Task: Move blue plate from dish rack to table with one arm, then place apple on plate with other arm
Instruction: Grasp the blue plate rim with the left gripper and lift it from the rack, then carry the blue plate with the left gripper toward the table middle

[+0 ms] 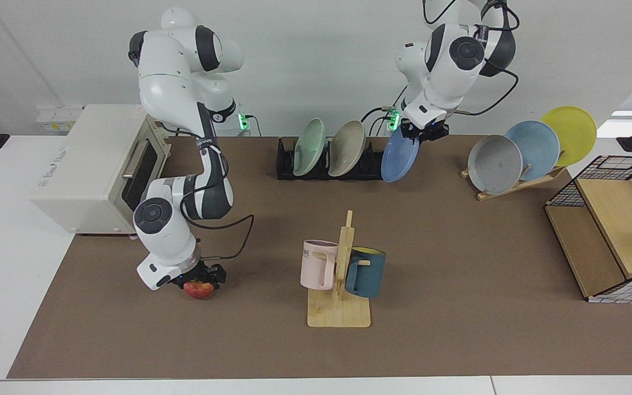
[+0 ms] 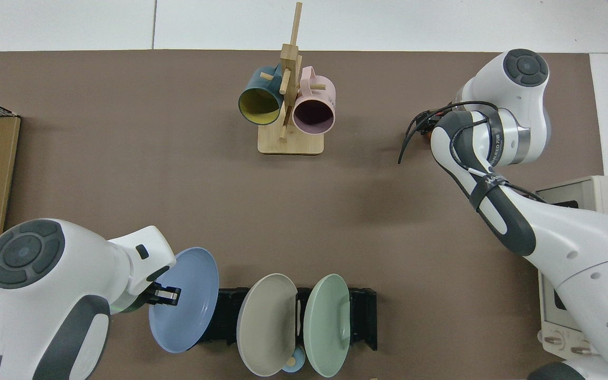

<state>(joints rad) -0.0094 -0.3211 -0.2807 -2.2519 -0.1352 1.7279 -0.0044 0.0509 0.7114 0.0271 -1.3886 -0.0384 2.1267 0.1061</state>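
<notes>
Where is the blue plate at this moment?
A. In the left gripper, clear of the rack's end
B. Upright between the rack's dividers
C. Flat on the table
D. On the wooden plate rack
A: the left gripper pinches the blue plate by its rim, tilted beside the dish rack.

Facing view across the table [image 1: 458, 263] toward both arms; top view straight down, same tabletop.
</notes>
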